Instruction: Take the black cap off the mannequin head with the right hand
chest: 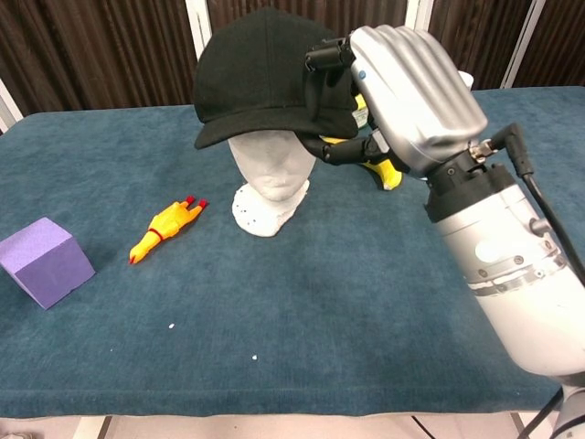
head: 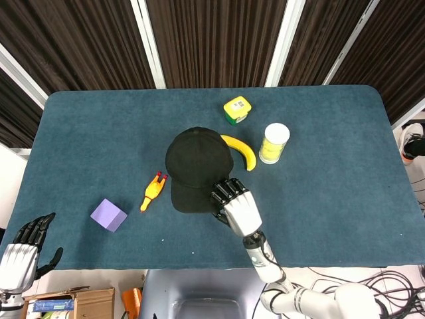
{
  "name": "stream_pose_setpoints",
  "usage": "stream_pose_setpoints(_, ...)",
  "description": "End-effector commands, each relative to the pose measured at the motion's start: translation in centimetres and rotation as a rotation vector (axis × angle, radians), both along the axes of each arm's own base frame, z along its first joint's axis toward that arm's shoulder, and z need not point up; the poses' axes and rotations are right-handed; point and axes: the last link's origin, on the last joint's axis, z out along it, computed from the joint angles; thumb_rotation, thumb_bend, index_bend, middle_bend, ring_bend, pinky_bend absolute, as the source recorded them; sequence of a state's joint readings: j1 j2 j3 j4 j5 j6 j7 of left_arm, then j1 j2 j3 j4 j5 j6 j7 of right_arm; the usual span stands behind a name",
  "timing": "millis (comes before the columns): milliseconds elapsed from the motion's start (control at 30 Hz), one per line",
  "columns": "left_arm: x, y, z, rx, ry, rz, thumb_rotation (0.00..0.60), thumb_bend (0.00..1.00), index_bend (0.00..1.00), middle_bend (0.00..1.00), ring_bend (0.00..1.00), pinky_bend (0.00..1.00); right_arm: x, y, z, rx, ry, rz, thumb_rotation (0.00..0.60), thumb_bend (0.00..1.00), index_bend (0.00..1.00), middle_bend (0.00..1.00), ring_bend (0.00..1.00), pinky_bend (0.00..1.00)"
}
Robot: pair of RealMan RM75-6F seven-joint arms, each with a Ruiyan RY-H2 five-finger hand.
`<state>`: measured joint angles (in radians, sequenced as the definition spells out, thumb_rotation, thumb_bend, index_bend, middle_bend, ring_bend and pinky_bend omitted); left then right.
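Black cap in right hand grip

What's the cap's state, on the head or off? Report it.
On. The black cap sits on the white mannequin head; the right hand grips its side edge but has not lifted it.

We see the black cap sitting on the white mannequin head, its brim pointing toward 7 o'clock in the chest view, low over the face. From above, the cap hides the head, with the brim toward 6 o'clock. The right hand grips the cap's edge at 3 o'clock, fingers on top and thumb beneath.
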<state>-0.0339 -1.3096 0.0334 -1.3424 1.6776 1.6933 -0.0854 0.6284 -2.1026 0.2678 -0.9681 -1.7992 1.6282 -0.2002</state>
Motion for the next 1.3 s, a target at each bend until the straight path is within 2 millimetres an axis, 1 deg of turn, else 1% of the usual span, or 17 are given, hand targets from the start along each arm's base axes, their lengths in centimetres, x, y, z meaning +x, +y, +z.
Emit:
stream_pose_setpoints(33, 0.0, 0.0, 0.0, 0.000, 0.001, 0.000, 0.600, 0.37, 0.06, 0.17, 0.15, 0.22, 0.1, -0.2, 0.1, -0.015, -0.011, 0.012, 0.600, 0.29, 0.77, 0.60, 0.49, 0.59)
stream_pose_setpoints(167, 0.0, 0.0, 0.0, 0.000, 0.000, -0.001, 0.600, 0.37, 0.05, 0.17, 0.15, 0.22, 0.2, -0.5, 0.4, -0.035, -0.027, 0.030, 0.600, 0.30, 0.85, 0.66, 0.56, 0.65)
stream_pose_setpoints(400, 0.0, -0.1, 0.0, 0.002, 0.001, -0.002, 0.600, 0.36, 0.05, 0.17, 0.15, 0.22, 0.2, -1.1, 0.7, -0.060, -0.019, 0.042, 0.600, 0.31, 0.89, 0.69, 0.59, 0.66)
stream_pose_setpoints(533, -0.1, -0.1, 0.1, 0.006, 0.001, 0.002, 0.600, 0.37, 0.04, 0.17, 0.15, 0.22, 0.3, -1.6, 1.0, -0.080, 0.001, 0.061, 0.600, 0.36, 0.92, 0.70, 0.61, 0.68)
stream_pose_setpoints(733, -0.1, -0.1, 0.0, 0.005, 0.000, 0.004, 0.600, 0.37, 0.04, 0.17, 0.15, 0.22, 0.9, -2.4, 1.6, -0.143, 0.040, 0.107, 0.600, 0.41, 0.97, 0.75, 0.66, 0.72)
stream_pose_setpoints(867, -0.1, -0.2, 0.0, 0.005, -0.003, 0.005, 0.600, 0.37, 0.03, 0.17, 0.15, 0.22, 1.2, -2.7, 1.9, -0.162, 0.056, 0.133, 0.600, 0.43, 0.99, 0.76, 0.68, 0.74)
stream_pose_setpoints(1100, -0.3, -0.3, 0.2, 0.013, -0.005, 0.008, 0.600, 0.36, 0.03, 0.17, 0.15, 0.22, 2.1, -3.1, 3.6, -0.274, 0.086, 0.210, 0.600, 0.44, 0.99, 0.77, 0.69, 0.74)
stream_pose_setpoints(1200, -0.3, -0.3, 0.1, 0.013, -0.008, 0.009, 0.600, 0.37, 0.02, 0.17, 0.15, 0.22, 3.0, -3.5, 4.7, -0.349, 0.118, 0.253, 0.600, 0.44, 0.99, 0.77, 0.69, 0.75)
stream_pose_setpoints(1300, -0.3, -0.3, 0.1, 0.012, -0.010, 0.008, 0.600, 0.36, 0.02, 0.17, 0.15, 0.22, 3.9, -4.1, 6.0, -0.458, 0.190, 0.306, 0.600, 0.44, 1.00, 0.77, 0.69, 0.75)
